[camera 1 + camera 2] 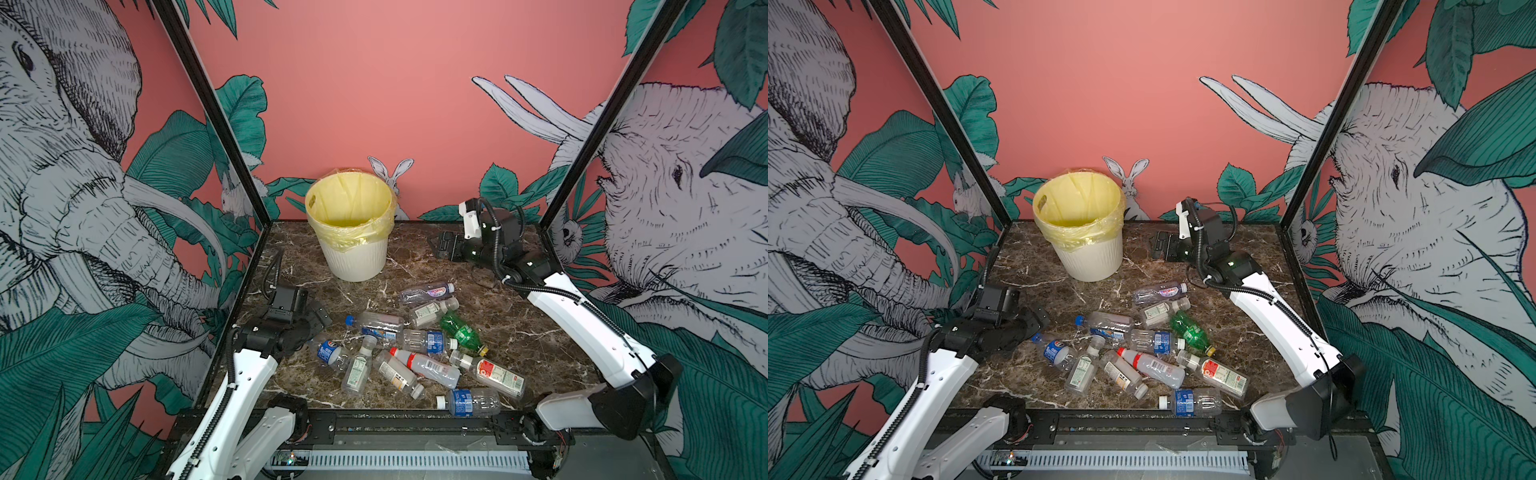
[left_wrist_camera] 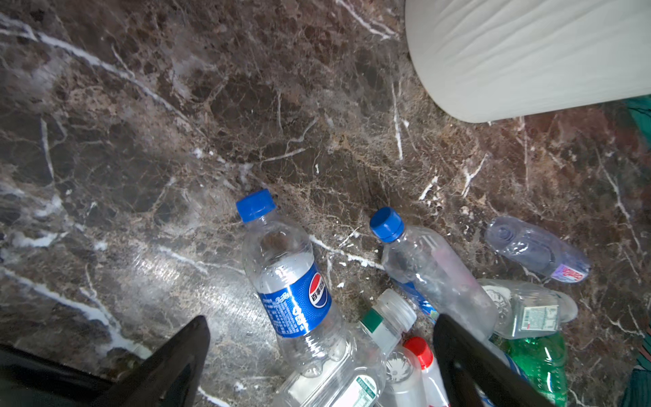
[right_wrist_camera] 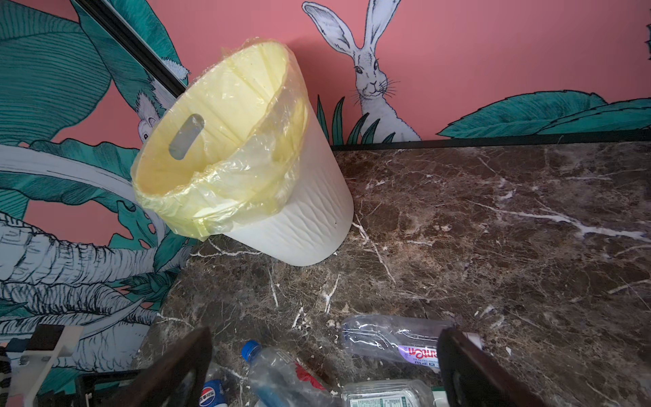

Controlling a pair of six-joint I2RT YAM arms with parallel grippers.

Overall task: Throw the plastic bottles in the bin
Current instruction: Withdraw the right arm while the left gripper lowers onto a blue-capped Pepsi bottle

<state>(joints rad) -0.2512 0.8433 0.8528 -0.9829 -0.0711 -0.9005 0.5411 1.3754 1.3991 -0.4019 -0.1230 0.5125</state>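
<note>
Plastic bottles lie in a loose heap on the dark brown marble-patterned tabletop. They are small and mostly clear, with white, blue and red caps, and every one I can see is on its side.

Left claw sits right at the edge of that heap, black jaws spread wide and nothing held. Directly ahead of it lies the clear blue-capped bottle with the blue Pepsi label, its lower body reaching in between the two fingers. Whether anything touches, I cannot tell. Just beside that one, off the claw's other finger, lies a second clear blue-capped bottle. The green bottle with the yellow cap is across the heap from this claw.

Right claw hangs well apart from the heap — jaws wide as well, gripping nothing. In front of it, near but with a gap, stands the cream-white ribbed round bin with its translucent yellow liner, upright at the back of the table. The closest bottle to this claw is the crumpled clear bottle with the purple label, lying below it at the heap's far end. From the left claw, the bin stands well off, across bare tabletop.
</note>
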